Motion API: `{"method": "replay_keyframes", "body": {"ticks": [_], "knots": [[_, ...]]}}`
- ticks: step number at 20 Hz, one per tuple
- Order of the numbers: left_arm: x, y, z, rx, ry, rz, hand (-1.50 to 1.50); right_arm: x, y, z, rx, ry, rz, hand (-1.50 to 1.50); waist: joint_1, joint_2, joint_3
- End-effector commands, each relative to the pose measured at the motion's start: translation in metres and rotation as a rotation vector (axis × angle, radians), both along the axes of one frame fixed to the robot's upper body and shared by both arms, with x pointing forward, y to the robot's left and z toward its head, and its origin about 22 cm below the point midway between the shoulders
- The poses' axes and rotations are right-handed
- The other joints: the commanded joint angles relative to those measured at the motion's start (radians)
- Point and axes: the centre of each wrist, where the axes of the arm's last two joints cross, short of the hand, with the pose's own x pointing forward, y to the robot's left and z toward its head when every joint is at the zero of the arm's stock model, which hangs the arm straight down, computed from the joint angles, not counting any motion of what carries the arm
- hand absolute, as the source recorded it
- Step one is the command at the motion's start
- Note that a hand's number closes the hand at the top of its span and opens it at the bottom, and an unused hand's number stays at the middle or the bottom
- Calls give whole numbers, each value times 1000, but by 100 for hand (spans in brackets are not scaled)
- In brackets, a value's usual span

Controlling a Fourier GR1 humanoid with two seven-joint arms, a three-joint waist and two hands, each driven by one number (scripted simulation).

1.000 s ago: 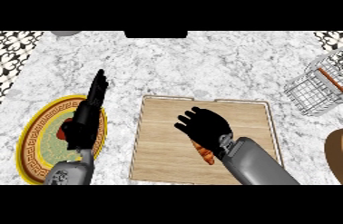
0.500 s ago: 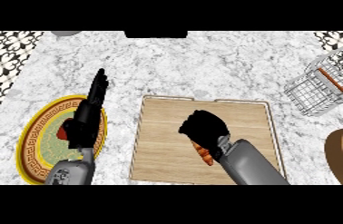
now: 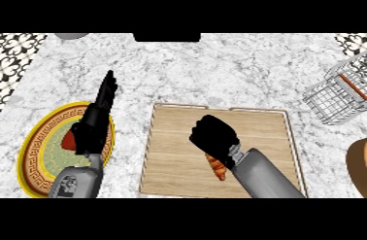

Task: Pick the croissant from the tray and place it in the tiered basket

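- Right robot hand (image 3: 213,137) curled down over the croissant (image 3: 216,167) on the wooden tray (image 3: 261,137), near the tray's middle; only the pastry's orange near end showing below the fist.
- Seemingly the grasping step: fingers closed round the croissant, not yet lifted off the tray.
- To do it well: lift straight up before any sideways travel, so the pastry clears the tray's raised rim.
- Then carry far and right toward the wire basket (image 3: 337,95), well apart from the tray at the right edge.
- Lower into a tier from above, clear of the wires, before letting go.
- Left robot hand (image 3: 93,125) resting open, fingers straight and pointing far, over the right rim of a gold-edged plate (image 3: 32,156) at near left.
- Something red (image 3: 70,141) on the plate, partly hidden by that hand.
- White-and-grey marble table (image 3: 215,69), bare across its middle and far part.
- Patterned black-and-white tiles at both far corners.
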Motion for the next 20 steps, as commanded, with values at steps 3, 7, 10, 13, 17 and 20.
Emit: {"method": "replay_keyframes", "body": {"ticks": [3, 7, 10, 13, 17, 20], "knots": [[-12, 8, 0, -6, -7, 48, 0, -12, -122, -12, -85, -31, -238, 150, -41, -1, 5], [-12, 27, -9, 4, 2, 106, 0, -32, -230, -9, -111, -72, -469, 150, -94, 1, 6], [-21, 13, -8, -12, 5, 48, 0, -57, -287, -1, -47, -142, -547, 150, -56, 2, 6], [-19, 9, 4, -1, -25, 55, 0, -73, -311, 30, 20, -234, -583, 150, -41, 1, 5], [-19, 26, -5, -10, 1, 32, 0, -91, -323, 70, 131, -308, -644, 150, -40, 1, 3], [-20, -1, -4, -3, 8, 36, 0, -95, -337, 119, 202, -363, -662, 150, -42, 1, 3]]}}
